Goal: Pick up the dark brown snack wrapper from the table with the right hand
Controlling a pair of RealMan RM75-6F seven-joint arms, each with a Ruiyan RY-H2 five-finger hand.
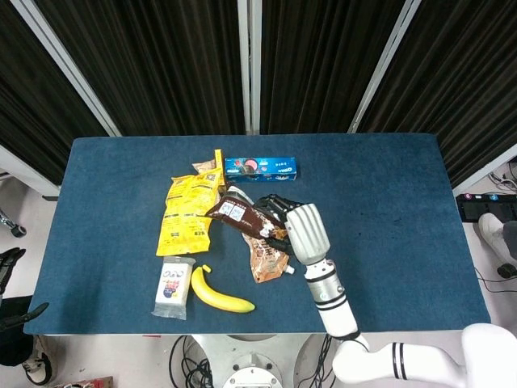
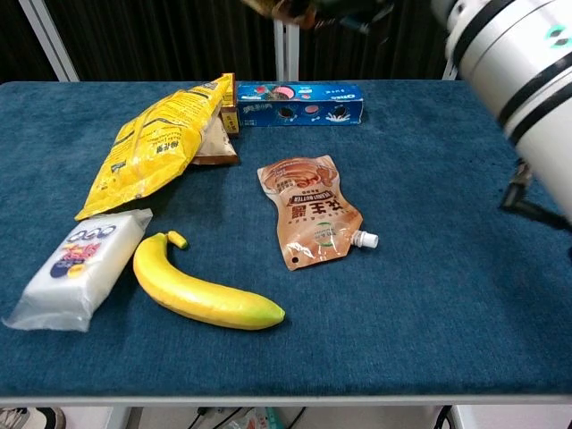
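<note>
Dark brown snack wrapper [image 1: 246, 217] hangs gripped in the right robot hand [image 1: 300, 229], mid-frame, clear of the blue surface [image 1: 388, 202]; pickup looks done; next, hold steady

Legible text is limited. On the brown spouted drink pouch [image 2: 315, 213] lying flat on the desk, large Chinese characters are printed, with a smaller line above that appears to read "PEANUT BUTTER". Lettering is visible on the long blue cardboard biscuit box [image 2: 299, 103], the yellow crinkled snack bag [image 2: 152, 143] and the white plastic tissue packet [image 2: 79, 264], but none of it can be read.
</note>
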